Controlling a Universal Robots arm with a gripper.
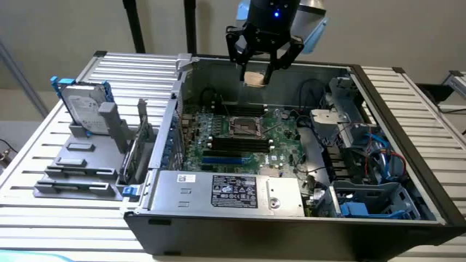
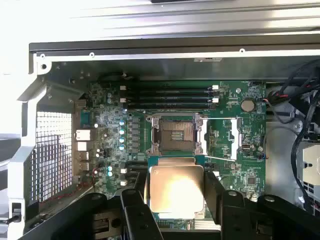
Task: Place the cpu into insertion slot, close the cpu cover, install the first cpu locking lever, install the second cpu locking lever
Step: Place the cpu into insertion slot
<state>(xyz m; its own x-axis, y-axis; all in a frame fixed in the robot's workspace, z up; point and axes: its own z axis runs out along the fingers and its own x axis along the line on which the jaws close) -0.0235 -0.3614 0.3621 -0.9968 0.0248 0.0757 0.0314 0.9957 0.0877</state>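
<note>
Cpu [image 2: 176,192]: pale tan face toward the wrist camera, clamped by its edges between the fingers [image 2: 212,195] of the gripper [image 2: 176,182], high above the insertion slot [image 2: 176,136], whose dark centre shows. Exterior view: gripper [image 1: 256,76] and cpu [image 1: 254,79] hang well above the slot [image 1: 246,126], over the open computer case [image 1: 291,229]; a hard drive [image 1: 82,103] stands at that view's left.

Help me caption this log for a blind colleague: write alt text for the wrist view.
The pincer grips the pale tan cpu by two opposite edges, above a green motherboard in an open computer case. Past the chip sits the square, silver-rimmed insertion slot with no chip in it, then long black memory slots.
</note>
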